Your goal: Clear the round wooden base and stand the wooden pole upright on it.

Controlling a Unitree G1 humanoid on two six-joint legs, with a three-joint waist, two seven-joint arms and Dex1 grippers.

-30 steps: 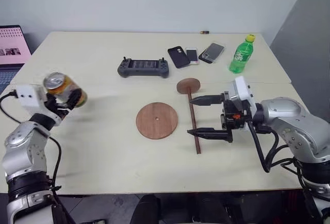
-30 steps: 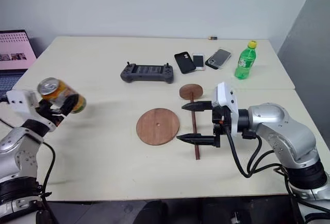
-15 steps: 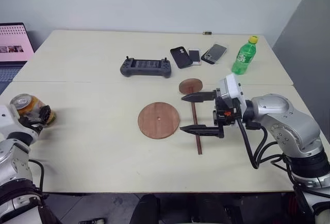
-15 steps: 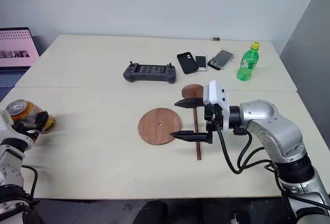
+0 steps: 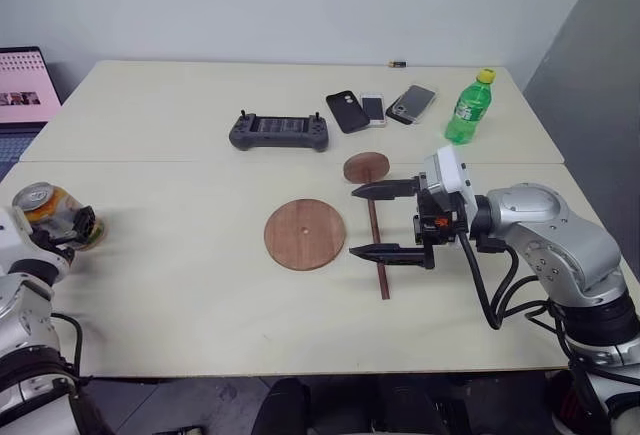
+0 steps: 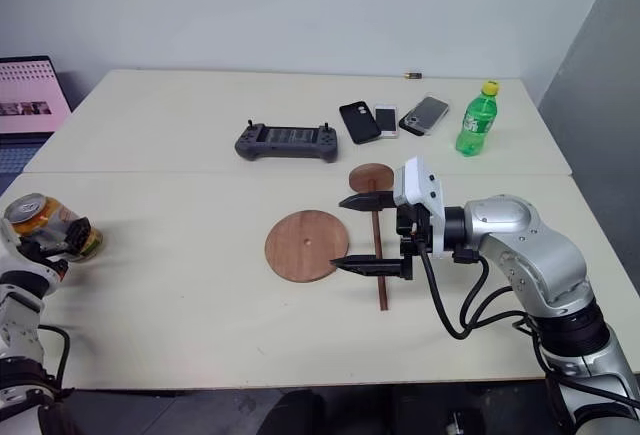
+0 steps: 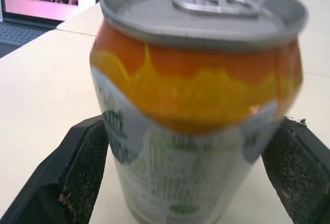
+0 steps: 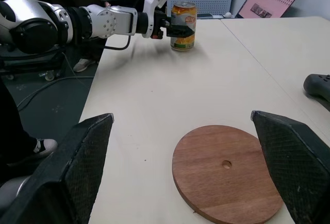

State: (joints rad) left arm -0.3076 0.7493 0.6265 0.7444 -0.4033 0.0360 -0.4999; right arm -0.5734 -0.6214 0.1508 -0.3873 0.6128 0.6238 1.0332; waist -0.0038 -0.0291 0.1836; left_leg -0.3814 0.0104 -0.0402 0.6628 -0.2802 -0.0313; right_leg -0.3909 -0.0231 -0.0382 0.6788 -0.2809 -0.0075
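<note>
- While the left gripper clamps an orange drink can between its two black fingers, the can stands upright at the table's left edge, well apart from the other items; whether its bottom touches the tabletop, I cannot tell.
- From the left wrist camera, the can sits squarely between the black finger pads, both pressed against its sides.
- The round wooden base lies flat near the middle of the table with nothing on it, its small centre hole showing.
- The wooden pole lies flat just right of the base, apart from it, with its round end plate at the far end.
- The right gripper hangs over the pole, pointing toward the base, its fingers spread wide with nothing between them; one finger sits near the end plate, the other over the rod's lower half.
- At the far side of the table lie a black game controller, three phones and a green bottle standing upright.
- A laptop with a pink screen sits beyond the table's left corner.
</note>
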